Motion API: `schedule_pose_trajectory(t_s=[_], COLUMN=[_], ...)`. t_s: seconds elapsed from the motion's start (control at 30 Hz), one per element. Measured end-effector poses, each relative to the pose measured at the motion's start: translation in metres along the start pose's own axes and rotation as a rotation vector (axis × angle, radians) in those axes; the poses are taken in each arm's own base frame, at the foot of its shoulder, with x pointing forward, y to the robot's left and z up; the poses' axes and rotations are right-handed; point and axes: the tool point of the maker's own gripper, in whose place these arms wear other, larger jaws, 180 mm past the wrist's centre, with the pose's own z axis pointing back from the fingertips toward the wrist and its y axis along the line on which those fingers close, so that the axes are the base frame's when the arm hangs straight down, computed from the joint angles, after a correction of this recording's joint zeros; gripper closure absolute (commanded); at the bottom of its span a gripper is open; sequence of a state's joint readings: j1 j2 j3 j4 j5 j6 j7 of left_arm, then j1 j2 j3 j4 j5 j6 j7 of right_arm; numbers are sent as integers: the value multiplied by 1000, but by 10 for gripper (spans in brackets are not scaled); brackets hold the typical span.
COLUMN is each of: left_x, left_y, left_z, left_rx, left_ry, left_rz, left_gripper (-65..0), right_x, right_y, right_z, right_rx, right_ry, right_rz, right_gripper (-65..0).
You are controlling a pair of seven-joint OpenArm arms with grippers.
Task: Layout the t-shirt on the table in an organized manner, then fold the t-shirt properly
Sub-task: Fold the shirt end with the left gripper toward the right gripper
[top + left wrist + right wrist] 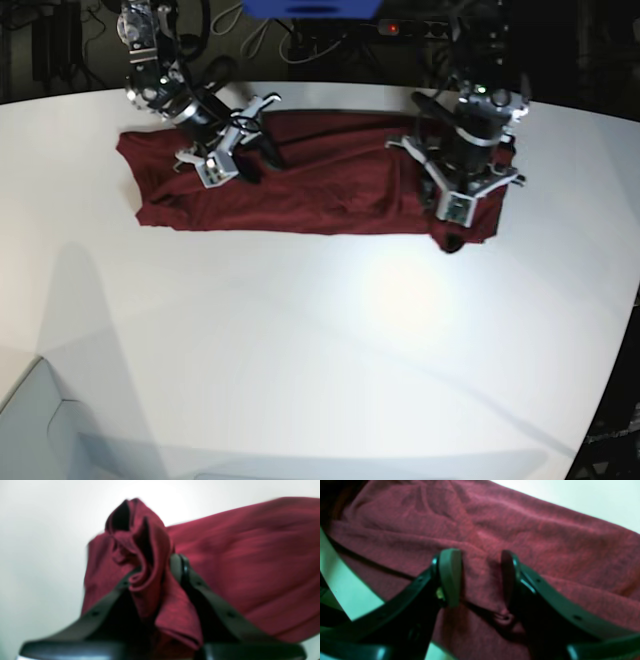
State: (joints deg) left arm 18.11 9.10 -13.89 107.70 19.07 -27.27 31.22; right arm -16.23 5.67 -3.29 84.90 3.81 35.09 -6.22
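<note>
A broad white tabletop (300,340) with a curved edge carries a single dark maroon t-shirt (320,190), spread as a long band near the far edge, its long axis running side to side in the base view. Two arms work over it, one at each end.

The right arm, on the base view's left, leans down from the far edge and slants toward the middle of the shirt, its wrist low over the cloth. The right pincer (480,577) stands open, its two fingers apart with flat wrinkled fabric showing between them; whether the tips touch the cloth cannot be told.

The left arm, on the base view's right, comes down steeply over the shirt's other end, near the tabletop's edge. The left pincer (155,575) is clamped on a bunched fold of the t-shirt (250,562), which rises in a crumpled peak between and above the fingers, while the rest of the garment trails off to the side in that wrist view, which is blurred.

The end under the right arm lies creased and folded; the end under the left arm is gathered at the grip.
</note>
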Motion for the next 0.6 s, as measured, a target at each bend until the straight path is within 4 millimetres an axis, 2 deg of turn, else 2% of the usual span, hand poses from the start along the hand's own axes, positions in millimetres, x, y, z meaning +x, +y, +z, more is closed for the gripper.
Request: schedule_pose_trajectory(t_s=[0.1, 0.17, 0.23, 0.3, 0.5, 0.6], left_x=[2, -1, 8, 21, 37, 33], left_y=[-19, -26, -30, -40, -82, -88], left_z=[0, 0, 0, 2, 6, 2], left_rx=[-15, 5, 70, 97, 48, 60], left_ry=[5, 25, 8, -39, -93, -86], left_rz=[-119, -168, -195, -208, -215, -205], left_gripper=[0, 0, 0, 0, 0, 0], right_x=[0, 0, 0, 0, 0, 0], right_y=[0, 0, 0, 0, 1, 0], right_z=[0, 0, 0, 0, 0, 0], right_rx=[0, 0, 0, 1, 1, 1], right_ry=[1, 0, 0, -1, 0, -1], right_rz=[1, 1, 0, 0, 0, 0], right_gripper=[-269, -269, -269, -269, -269, -269])
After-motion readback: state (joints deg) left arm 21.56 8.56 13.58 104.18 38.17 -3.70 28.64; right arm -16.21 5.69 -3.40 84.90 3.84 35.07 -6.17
